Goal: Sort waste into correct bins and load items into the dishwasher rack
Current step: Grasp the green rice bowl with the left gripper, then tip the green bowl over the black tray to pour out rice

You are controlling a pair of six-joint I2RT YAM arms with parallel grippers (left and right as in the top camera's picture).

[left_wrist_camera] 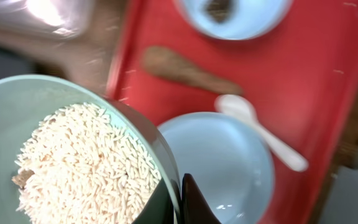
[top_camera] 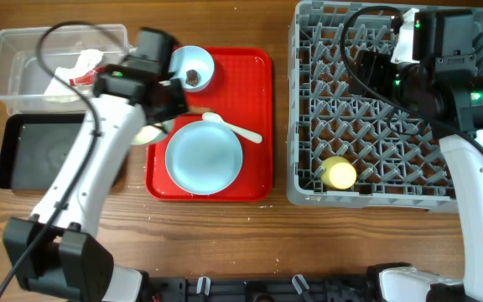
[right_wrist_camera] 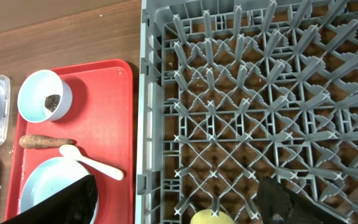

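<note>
Wooden tabletop (top_camera: 225, 243), sorting stage: left gripper (left_wrist_camera: 178, 200) clamps the rim of a pale green bowl (left_wrist_camera: 11, 106) heaped with white rice grains (left_wrist_camera: 86, 162), held at the left edge of the red tray (top_camera: 254, 84), a rim grip that presumably allows tipping into the clear tub (top_camera: 7, 84) or black tray (top_camera: 32, 151) nearby; right gripper (right_wrist_camera: 179, 202) hangs spread above the dishwasher rack (top_camera: 367, 134), near the yellow cup (top_camera: 339, 173) resting in it.

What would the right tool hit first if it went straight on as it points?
Either the pegs of the dishwasher rack or the yellow cup beside them: the wrist view shows both between the open right tool's fingers. Depth is unclear, so which of them it would meet first can't be told.
</note>
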